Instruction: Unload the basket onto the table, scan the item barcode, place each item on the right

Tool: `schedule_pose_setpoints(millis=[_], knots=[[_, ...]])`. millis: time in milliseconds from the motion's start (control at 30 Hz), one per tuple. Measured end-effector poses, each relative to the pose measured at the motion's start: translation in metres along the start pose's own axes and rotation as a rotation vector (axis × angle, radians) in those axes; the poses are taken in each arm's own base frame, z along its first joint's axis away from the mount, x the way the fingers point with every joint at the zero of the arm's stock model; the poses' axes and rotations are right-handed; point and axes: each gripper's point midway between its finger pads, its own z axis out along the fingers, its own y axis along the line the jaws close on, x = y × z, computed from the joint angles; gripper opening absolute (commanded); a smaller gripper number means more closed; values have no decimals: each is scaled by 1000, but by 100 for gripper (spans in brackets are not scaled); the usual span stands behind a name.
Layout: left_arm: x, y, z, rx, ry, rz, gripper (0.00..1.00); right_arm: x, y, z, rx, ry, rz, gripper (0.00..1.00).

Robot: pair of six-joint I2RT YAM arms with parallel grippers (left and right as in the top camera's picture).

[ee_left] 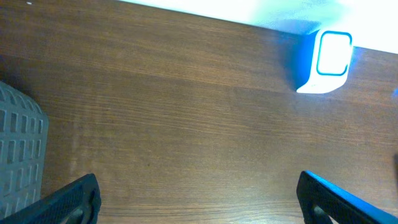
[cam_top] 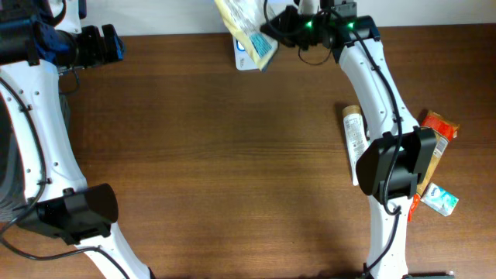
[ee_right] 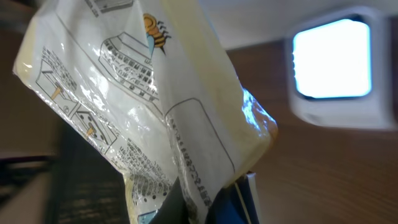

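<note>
Right arm outstretched, pouch at scanner

The packet runs off the top edge overhead and covers most of the scanner beneath it. In the right wrist view it hides the right tool almost wholly, and its small print is too blurred to read. The right arm covers part of the white tube and the orange box. In the left wrist view only the tips of the left tool show, cut by the bottom edge — as the grey basket is by the left.
</note>
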Motion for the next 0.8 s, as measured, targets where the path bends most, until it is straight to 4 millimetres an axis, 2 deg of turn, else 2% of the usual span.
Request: schedule_pose_setpoints(millis=[67, 200, 333, 500, 533, 600, 633, 700, 767, 800], knots=[[0, 0, 0, -1, 0, 0, 99, 1, 23, -1, -114, 31, 26, 4], [0, 0, 0, 0, 0, 0, 99, 14, 48, 1, -289, 151, 121, 4], [0, 0, 0, 0, 0, 0, 99, 27, 44, 14, -331, 224, 168, 4], [0, 0, 0, 0, 0, 0, 99, 41, 45, 22, -342, 242, 49, 4], [0, 0, 0, -1, 0, 0, 99, 46, 39, 24, -321, 251, 40, 4], [0, 0, 0, 0, 0, 0, 99, 60, 13, 28, -205, 266, 65, 4], [0, 0, 0, 0, -1, 1, 99, 68, -3, 31, -122, 271, 69, 4], [0, 0, 0, 0, 0, 0, 99, 88, -56, 31, 163, 284, 43, 4], [0, 0, 0, 0, 0, 0, 99, 98, -83, 27, 325, 303, -43, 4], [0, 0, 0, 0, 0, 0, 99, 100, -100, 25, 459, 298, -92, 4]])
